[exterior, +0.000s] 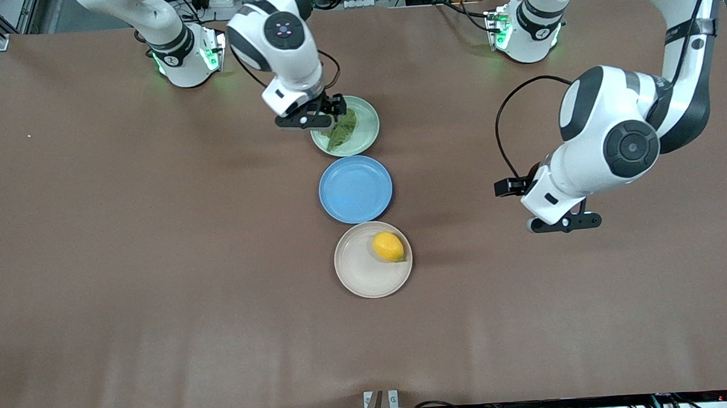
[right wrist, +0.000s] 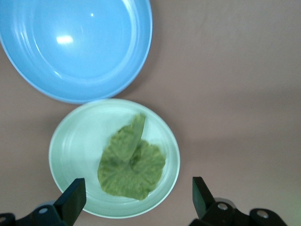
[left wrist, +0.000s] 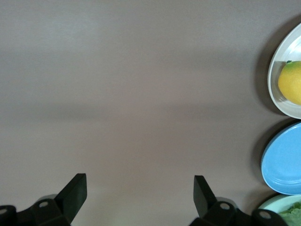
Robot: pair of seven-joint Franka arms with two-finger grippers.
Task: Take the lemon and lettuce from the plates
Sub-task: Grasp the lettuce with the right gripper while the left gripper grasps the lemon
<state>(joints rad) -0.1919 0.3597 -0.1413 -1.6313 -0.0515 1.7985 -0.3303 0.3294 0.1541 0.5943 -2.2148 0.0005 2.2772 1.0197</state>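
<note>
The lettuce (exterior: 341, 131) lies flat on the pale green plate (exterior: 366, 118), the plate nearest the robots' bases. My right gripper (exterior: 323, 113) hangs open over that plate's edge. In the right wrist view the lettuce (right wrist: 131, 162) sits on the green plate (right wrist: 66, 146), with the open gripper (right wrist: 136, 197) above them. The lemon (exterior: 389, 246) lies on the beige-white plate (exterior: 358, 267), nearest the front camera. My left gripper (exterior: 563, 222) is open and empty over bare table toward the left arm's end. The left wrist view shows the gripper (left wrist: 139, 193), the lemon (left wrist: 290, 82) and beige plate (left wrist: 275, 89).
An empty blue plate (exterior: 355, 189) lies between the two plates, in one row with them. It also shows in the right wrist view (right wrist: 75, 47) and the left wrist view (left wrist: 282, 160). The brown table (exterior: 153, 273) spreads wide on both sides.
</note>
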